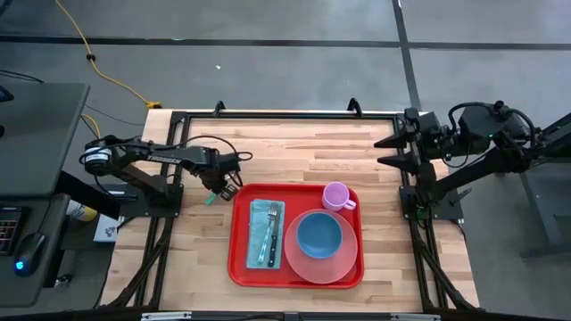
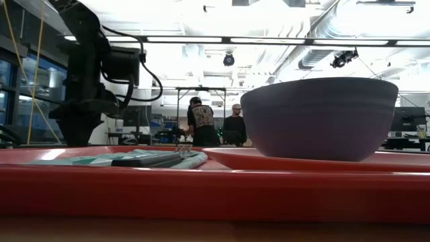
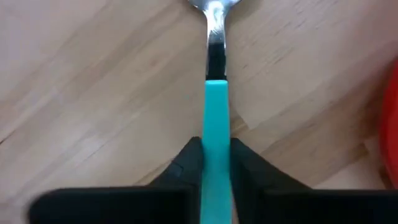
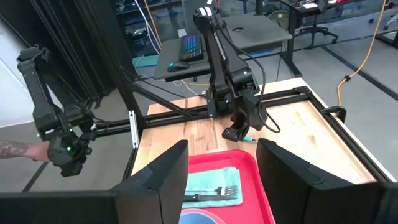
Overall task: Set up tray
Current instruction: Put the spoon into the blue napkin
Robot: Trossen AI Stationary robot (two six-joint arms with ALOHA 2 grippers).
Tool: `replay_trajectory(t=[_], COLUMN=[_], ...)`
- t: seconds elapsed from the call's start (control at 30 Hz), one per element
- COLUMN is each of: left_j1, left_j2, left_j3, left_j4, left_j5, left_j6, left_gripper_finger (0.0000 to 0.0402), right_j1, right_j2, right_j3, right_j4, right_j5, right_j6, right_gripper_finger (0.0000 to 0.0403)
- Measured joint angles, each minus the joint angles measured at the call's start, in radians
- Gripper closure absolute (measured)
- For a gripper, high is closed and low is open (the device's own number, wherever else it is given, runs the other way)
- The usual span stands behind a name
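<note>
The red tray (image 1: 241,267) lies on the wooden table. It holds a teal napkin (image 1: 264,214) with a fork and knife (image 1: 272,236), a pink plate (image 1: 303,263) bearing a blue bowl (image 1: 318,234), and a pink cup (image 1: 336,195). Just off the tray's far left corner lies a spoon (image 3: 215,74) with a teal handle. My left gripper (image 1: 223,189) points down over the spoon and is shut on it. My right gripper (image 1: 393,152) hangs open, high over the table's far right, with nothing between its fingers. My left gripper pinches the spoon's teal handle (image 3: 216,124) between its two fingers (image 3: 186,168), one on each long side. The fingers come from above, pointing down, and lie across the handle. The spoon lies level, its metal bowl end (image 3: 214,9) reaching ahead; whether it is off the wood I cannot tell.
Bare wood lies to the tray's left, right and far side. A black frame (image 1: 285,114) runs round the table's edges. People stand in the room far behind the table (image 2: 201,124).
</note>
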Motion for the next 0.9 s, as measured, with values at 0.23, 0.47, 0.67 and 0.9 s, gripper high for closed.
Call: replay_trajectory(t=[0.23,0.47,0.67,0.9], left_j1=[0.0,0.0,0.0,0.0], left_j2=[-0.005,-0.008,-0.003,-0.005], left_j3=[-0.02,0.006,0.071,0.153], left_j4=[0.01,-0.015,-0.082,-0.183], left_j5=[0.021,0.02,0.024,0.008], left_j6=[0.006,0.031,0.067,0.077], left_gripper_finger=[0.0354,0.0354,0.0354,0.0354], right_j1=[0.003,0.032,0.057,0.09], right_j2=[0.0,0.0,0.0,0.0], right_j3=[0.0,0.0,0.0,0.0], right_j4=[0.0,-0.001,-0.004,-0.02], right_j5=[-0.02,-0.001,0.0,0.0], right_j6=[0.011,0.001,-0.013,-0.016], right_gripper_finger=[0.0233,0.0233,0.0233,0.0233])
